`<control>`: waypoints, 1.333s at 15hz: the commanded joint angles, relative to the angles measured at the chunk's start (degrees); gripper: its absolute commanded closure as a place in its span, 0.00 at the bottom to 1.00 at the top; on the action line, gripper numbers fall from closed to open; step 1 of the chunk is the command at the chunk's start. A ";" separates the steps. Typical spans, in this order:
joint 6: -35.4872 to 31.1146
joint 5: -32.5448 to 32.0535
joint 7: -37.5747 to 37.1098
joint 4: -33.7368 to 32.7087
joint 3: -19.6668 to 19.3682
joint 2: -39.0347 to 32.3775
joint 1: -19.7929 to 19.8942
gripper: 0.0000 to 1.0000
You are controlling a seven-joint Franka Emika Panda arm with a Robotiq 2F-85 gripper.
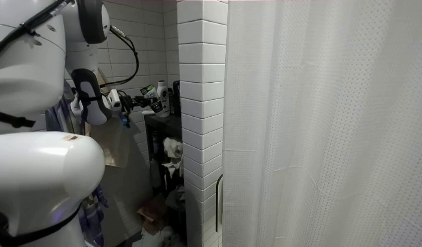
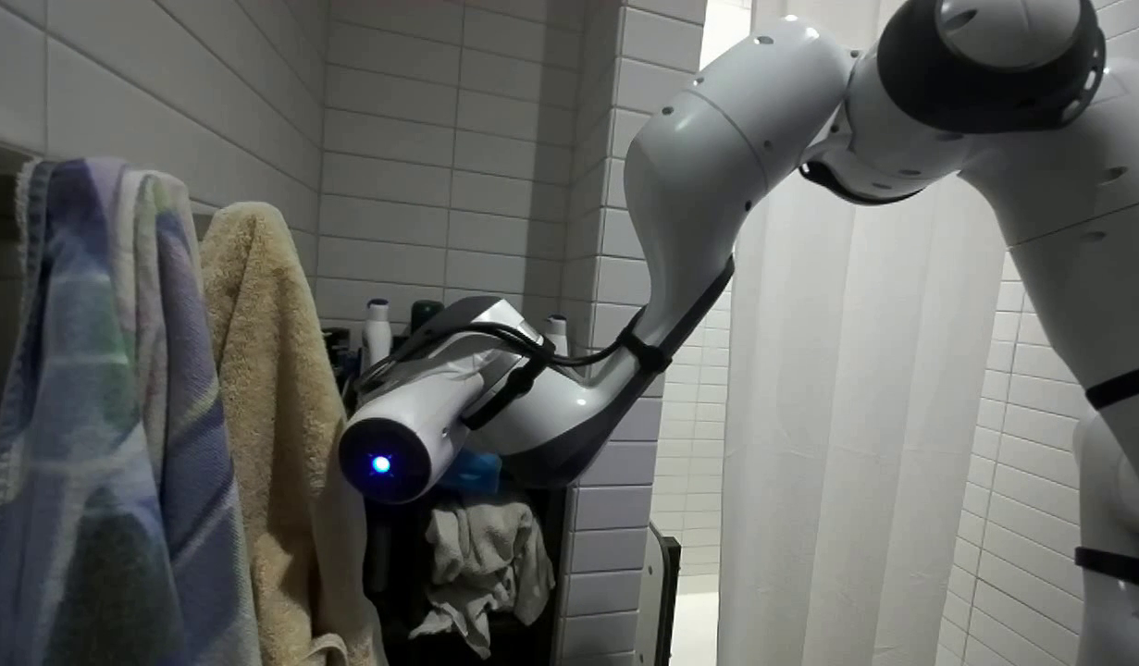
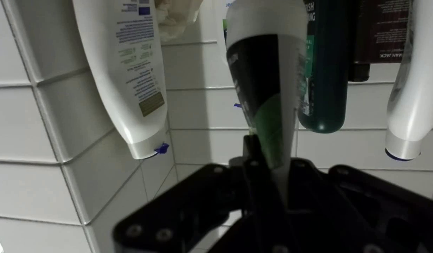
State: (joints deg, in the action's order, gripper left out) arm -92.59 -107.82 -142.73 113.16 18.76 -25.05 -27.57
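Observation:
My gripper (image 3: 272, 165) is shut on a tube (image 3: 269, 112) with a white, black and green label. The fingers pinch its thin end. The tube's wide white end reaches away from the fingers. The wrist picture stands upside down. In an exterior view, the tube (image 1: 149, 91) is tilted above a black shelf (image 1: 163, 122), partly hidden by the gripper (image 1: 153, 100). A white bottle (image 1: 163, 97) stands close beside it. The wrist view also shows a white bottle (image 3: 132, 77), a dark green bottle (image 3: 325, 70) and another white bottle (image 3: 413, 88). In an exterior view, the arm hides the gripper.
A tiled wall corner (image 1: 202, 85) stands close to the shelf. A white curtain (image 1: 317, 120) hangs beyond it. Towels hang near the wrist, one tan (image 2: 273, 416) and one blue and purple (image 2: 116, 416). A grey cloth (image 2: 486, 555) hangs in the shelf's lower part.

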 commanded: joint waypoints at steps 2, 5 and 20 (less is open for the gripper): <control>-7.29 -1.35 2.17 1.42 1.13 3.20 3.31 0.97; -11.15 -0.96 3.65 1.17 1.00 3.78 4.16 0.97; -28.58 2.04 15.65 -2.50 0.57 4.55 7.89 0.97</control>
State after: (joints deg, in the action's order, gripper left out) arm -117.44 -107.43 -130.67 110.96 18.81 -22.05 -21.17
